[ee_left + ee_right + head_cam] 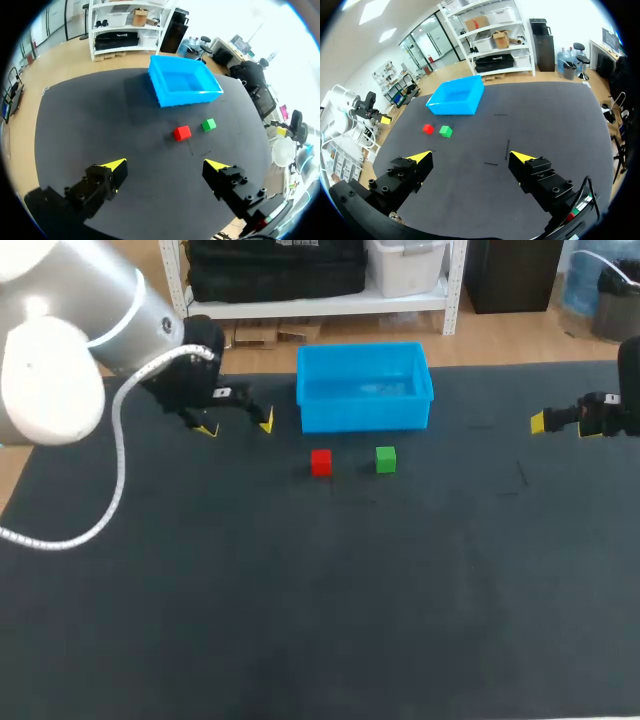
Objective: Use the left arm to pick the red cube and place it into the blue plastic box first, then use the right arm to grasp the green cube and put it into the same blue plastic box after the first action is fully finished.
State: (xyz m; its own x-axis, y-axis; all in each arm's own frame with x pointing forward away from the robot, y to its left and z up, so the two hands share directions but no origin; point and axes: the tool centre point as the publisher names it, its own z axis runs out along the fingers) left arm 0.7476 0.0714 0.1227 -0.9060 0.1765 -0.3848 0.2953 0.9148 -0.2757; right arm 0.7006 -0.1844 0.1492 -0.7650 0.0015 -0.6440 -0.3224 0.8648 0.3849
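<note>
Left jaws: released, spread wide, nothing between them. They hang over the counter [300,590] just left of the blue plastic box [364,412], left of the red cube [320,462] and a little farther back.

Right jaws: also released and empty, at the counter's right side, well apart from both cubes.

Red cube: on the counter, just nearer than the box's front wall, untouched. The green cube [385,460] sits near it on the right, apart by what looks like a narrow gap, though the head view leaves that hard to judge.

Risks:
- With the spread this wide, a finger coming down on the red cube's right side could shove the green cube.
- A far-side finger could clip the box wall and shift the box.
- An off-centre close would likely spin or squirt the small cube.
- If the right arm starts early, the arms may crowd over the box.
</note>
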